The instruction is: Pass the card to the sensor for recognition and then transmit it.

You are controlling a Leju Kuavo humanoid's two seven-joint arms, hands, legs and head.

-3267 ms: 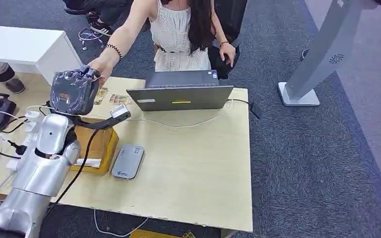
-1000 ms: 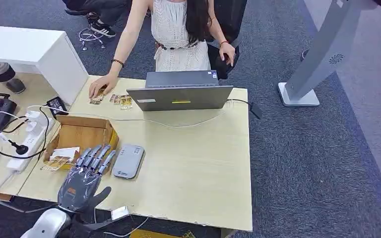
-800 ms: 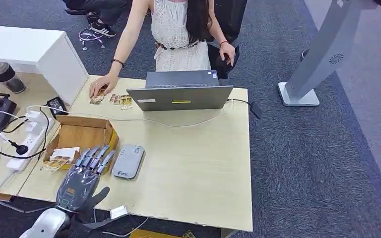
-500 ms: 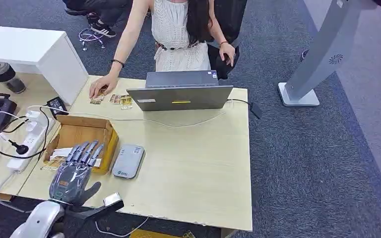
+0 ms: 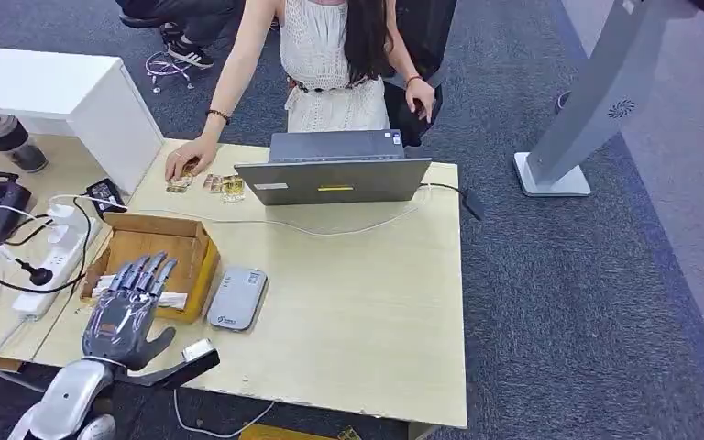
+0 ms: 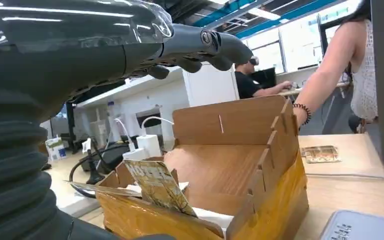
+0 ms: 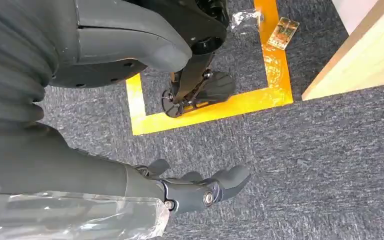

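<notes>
Reaching over the brown cardboard box (image 5: pixel 154 259), the left hand (image 5: pixel 121 316) hung with its fingers (image 5: pixel 143 273) spread apart and nothing in them. The card (image 6: pixel 159 187) stood on a tilt just inside the near wall of the box, leaning on that wall, with white paper beside it. The fingers hung above the card and did not touch it.

The step in hand looked like picking up the card. To do it well, the hand needed to come down slowly and straight, so the fingers would not bump the box wall or push the box along the desk (image 5: pixel 357 293). A soft pinch on the top edge of the card, between thumb and finger, looked best, since that edge stuck up free. The white paper should stay behind, so only one thin thing should be pinched.

The grey sensor (image 5: pixel 237 298) lay flat on the desk just beside the box, so the card had only a short way to go.

The right hand (image 7: pixel 200 190) hung down by the floor with its fingers curled a little, holding nothing.

A person's hand (image 5: pixel 187 162) rested on some cards (image 5: pixel 221 184) at the far edge of the desk.
</notes>
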